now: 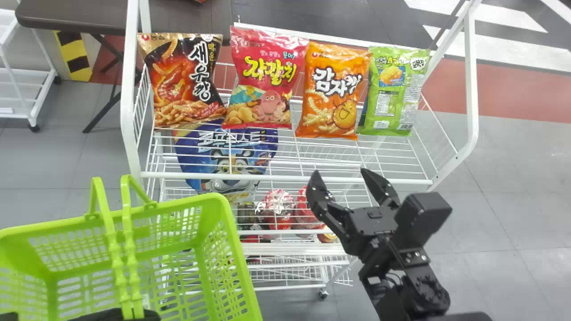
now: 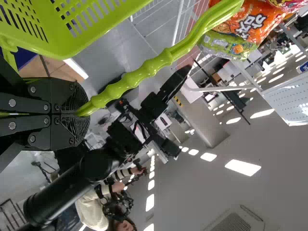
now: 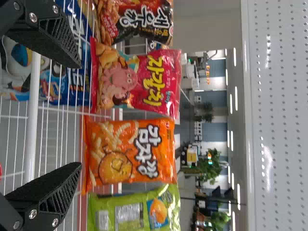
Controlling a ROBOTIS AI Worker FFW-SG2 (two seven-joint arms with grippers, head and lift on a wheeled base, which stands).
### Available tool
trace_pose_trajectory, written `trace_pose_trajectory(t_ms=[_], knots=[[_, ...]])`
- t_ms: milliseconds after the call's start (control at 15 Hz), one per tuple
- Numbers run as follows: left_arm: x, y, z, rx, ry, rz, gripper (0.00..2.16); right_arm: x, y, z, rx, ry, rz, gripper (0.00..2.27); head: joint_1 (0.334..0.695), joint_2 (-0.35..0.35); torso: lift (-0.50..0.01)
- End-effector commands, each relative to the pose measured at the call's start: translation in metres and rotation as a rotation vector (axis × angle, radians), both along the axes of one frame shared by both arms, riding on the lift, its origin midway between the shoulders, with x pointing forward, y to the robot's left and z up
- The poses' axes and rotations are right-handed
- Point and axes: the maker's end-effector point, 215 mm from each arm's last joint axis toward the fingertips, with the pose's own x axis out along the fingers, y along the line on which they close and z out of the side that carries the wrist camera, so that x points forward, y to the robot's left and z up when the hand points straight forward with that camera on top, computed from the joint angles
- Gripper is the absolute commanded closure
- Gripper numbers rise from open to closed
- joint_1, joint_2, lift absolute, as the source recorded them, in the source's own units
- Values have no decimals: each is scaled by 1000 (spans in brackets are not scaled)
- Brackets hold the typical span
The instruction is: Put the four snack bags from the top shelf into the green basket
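Four snack bags stand in a row on the white top shelf: a black one (image 1: 187,80), a pink one (image 1: 267,78), an orange one (image 1: 333,91) and a green one (image 1: 395,91). My right gripper (image 1: 343,178) is open and empty before the shelf's front rail, below the orange bag; in the right wrist view the right gripper (image 3: 72,115) faces the pink bag (image 3: 137,82) and the orange bag (image 3: 130,154). The green basket (image 1: 243,267) is at the lower left. My left gripper (image 1: 134,314) holds its handle; in the left wrist view the left gripper (image 2: 79,113) is shut on the handle (image 2: 134,79).
A blue bag (image 1: 232,156) and several red packages (image 1: 279,209) lie on lower levels behind the shelf's front rail (image 1: 290,177). White uprights (image 1: 471,89) bound the top shelf at both sides. A dark table (image 1: 80,15) stands behind at the left.
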Motion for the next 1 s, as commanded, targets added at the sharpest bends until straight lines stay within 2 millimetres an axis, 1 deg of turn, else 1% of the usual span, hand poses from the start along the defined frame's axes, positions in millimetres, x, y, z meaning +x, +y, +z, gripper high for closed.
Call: trace_pose_trajectory(t_ms=[0,67,133,200,267,333,467,533,600,667,733,867,933], knots=[[0,-1,-1,-9,4,-9,2148,31,32,-3,25,24,54,90,695,-217,-4],[1,0,-3,-10,8,-6,2148,48,50,-1,34,23,84,90,695,-200,-4],[2,0,-3,-12,10,-5,2148,63,67,0,38,21,112,90,695,-158,-4],[3,1,-4,-11,13,-5,2148,81,88,2,41,16,147,93,695,-158,-4],[4,2,-5,-12,14,-4,2148,97,107,2,40,15,180,103,695,-104,-4],[4,3,-7,-12,16,-2,2148,111,122,4,39,11,203,107,695,-74,-4],[6,5,-9,-11,20,2,2148,147,153,1,44,25,254,107,695,-23,-4],[7,5,-10,-11,23,3,2148,162,163,1,52,27,270,107,695,21,-4],[9,5,-10,-13,23,3,2148,178,174,1,47,26,283,107,695,37,-4],[11,6,-11,-14,25,7,2148,193,183,6,46,8,287,107,695,52,-4],[12,7,-14,-15,31,8,2148,205,186,6,48,2,283,107,695,77,-4],[15,8,-14,-19,32,11,2148,228,188,1,23,-3,295,107,695,94,-4],[14,8,-14,-22,33,10,2148,235,192,-3,18,8,308,107,695,97,-4]])
